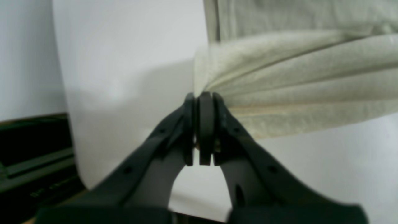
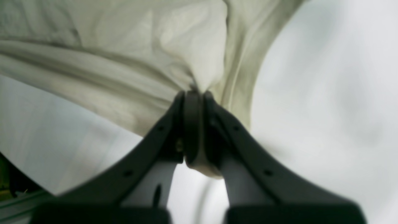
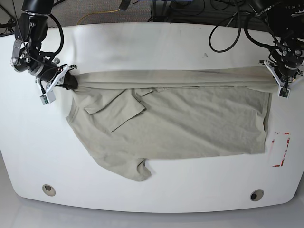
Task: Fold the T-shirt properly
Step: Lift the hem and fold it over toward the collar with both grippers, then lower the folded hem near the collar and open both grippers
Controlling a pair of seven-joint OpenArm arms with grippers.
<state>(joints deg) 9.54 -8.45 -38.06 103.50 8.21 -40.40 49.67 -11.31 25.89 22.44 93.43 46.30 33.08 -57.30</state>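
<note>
The pale beige T-shirt [image 3: 180, 123] lies spread across the white table [image 3: 156, 47], its upper edge pulled into a taut band between both grippers. In the base view my left gripper [image 3: 278, 81] is at the right end of that band, shut on a bunched corner of the T-shirt [image 1: 279, 81]. My right gripper [image 3: 71, 81] is at the left end, shut on gathered fabric of the T-shirt [image 2: 124, 62]. In the wrist views the left gripper [image 1: 203, 96] and right gripper [image 2: 194, 93] show jaws pressed together with cloth fanning out from them. One sleeve [image 3: 116, 111] lies folded over the body.
Red tape marks [image 3: 281, 149] sit near the table's right edge. Two round holes [image 3: 48, 190] [image 3: 256, 195] lie along the front edge. Cables [image 3: 228, 28] hang over the back. The table's edge and a dark frame [image 1: 31, 161] show beside the left gripper.
</note>
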